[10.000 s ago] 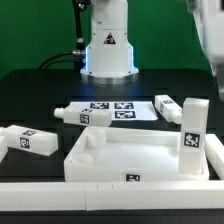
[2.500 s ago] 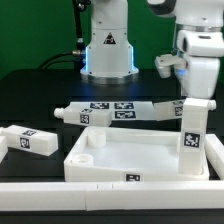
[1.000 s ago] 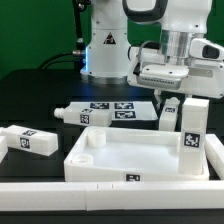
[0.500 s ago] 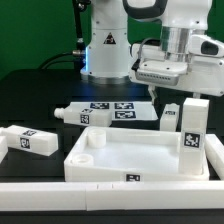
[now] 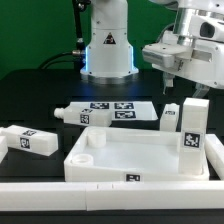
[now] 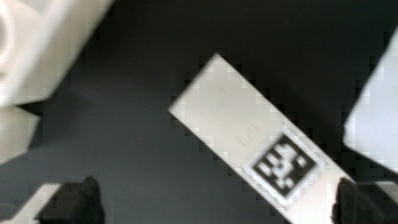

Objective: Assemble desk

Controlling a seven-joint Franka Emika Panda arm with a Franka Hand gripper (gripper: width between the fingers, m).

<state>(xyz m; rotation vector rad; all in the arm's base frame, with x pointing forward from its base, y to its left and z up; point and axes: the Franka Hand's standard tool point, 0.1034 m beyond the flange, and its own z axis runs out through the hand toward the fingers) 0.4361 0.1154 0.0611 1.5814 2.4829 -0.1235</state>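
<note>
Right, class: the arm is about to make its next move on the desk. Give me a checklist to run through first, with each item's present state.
1. Gripper open, nothing between its fingers: ok.
2. Gripper above the small leg and apart from it: ok.
3. Top flat on the table, open side up: ok.
4. Tall leg upright at the top's corner on the exterior view's right: ok.
5. Tall leg fully seated in the top: cannot tell.
6. Left leg and middle leg lying on the table, nothing on them: ok.
</note>
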